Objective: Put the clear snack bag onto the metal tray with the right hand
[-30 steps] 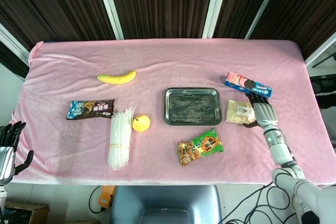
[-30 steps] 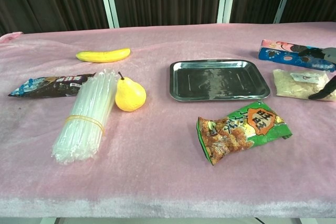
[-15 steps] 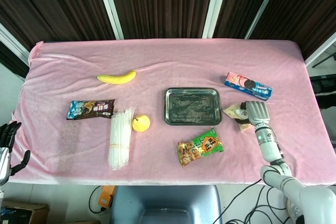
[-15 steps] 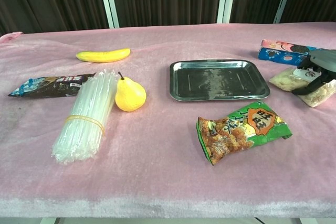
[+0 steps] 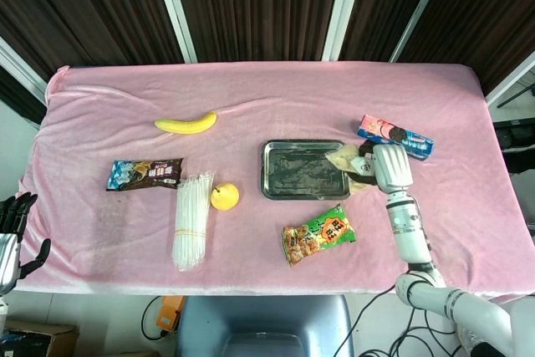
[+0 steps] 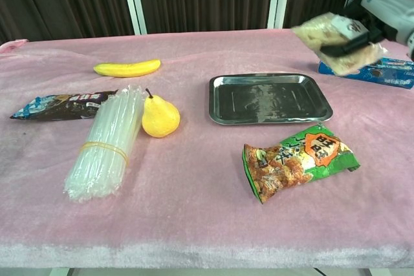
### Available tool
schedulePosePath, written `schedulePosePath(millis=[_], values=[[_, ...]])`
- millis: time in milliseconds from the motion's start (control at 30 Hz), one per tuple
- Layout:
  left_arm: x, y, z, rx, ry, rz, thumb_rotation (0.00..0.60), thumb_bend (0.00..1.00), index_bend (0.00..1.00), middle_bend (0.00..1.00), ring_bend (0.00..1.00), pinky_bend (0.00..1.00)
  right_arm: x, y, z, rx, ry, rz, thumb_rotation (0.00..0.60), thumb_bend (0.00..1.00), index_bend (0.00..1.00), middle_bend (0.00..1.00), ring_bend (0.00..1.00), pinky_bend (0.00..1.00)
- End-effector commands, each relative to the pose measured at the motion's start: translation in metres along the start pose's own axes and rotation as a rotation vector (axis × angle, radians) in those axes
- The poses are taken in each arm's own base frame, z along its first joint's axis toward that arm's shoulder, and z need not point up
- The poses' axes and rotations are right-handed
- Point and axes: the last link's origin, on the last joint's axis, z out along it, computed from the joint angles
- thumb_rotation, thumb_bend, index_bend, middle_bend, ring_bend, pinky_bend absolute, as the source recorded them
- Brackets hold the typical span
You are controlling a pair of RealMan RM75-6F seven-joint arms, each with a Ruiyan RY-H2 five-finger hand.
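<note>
My right hand (image 5: 386,165) (image 6: 375,14) grips the clear snack bag (image 5: 348,161) (image 6: 326,38) of pale crumbs and holds it in the air beside the right end of the metal tray (image 5: 304,170) (image 6: 268,97). In the head view the bag overlaps the tray's right rim. The tray holds nothing. My left hand (image 5: 15,225) hangs off the table's front left corner, fingers apart and holding nothing.
A blue cookie box (image 5: 396,136) (image 6: 381,71) lies right of the tray, a green snack bag (image 5: 318,234) (image 6: 299,159) in front of it. On the left half are a pear (image 6: 159,116), a bundle of clear straws (image 6: 107,143), a dark snack packet (image 6: 61,105) and a banana (image 6: 127,67).
My right hand closed on the clear snack bag, lifted it off the cloth and carried it up and left toward the tray. The left hand barely moved.
</note>
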Motion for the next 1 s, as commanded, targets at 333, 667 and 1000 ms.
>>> schedulePosePath(millis=[333,667,1000], values=[[0.001,-0.001,-0.001,-0.007,-0.003,-0.008,0.6,0.41,0.09,0.08,0.05,0.33,-0.008,-0.023,0.018,0.024,-0.128,-0.07,0.6,0.21,0.01,0.0,0.0,0.18],[0.0,0.0,-0.001,-0.009,-0.005,0.0,0.6,0.41,0.09,0.08,0.05,0.33,0.049,0.049,-0.082,-0.15,-0.081,-0.178,0.6,0.15,0.0,0.0,0.0,0.16],[-0.003,0.004,0.0,-0.011,-0.013,0.012,0.6,0.41,0.09,0.08,0.05,0.33,0.059,0.099,-0.181,-0.227,0.016,-0.224,0.6,0.09,0.0,0.0,0.0,0.17]])
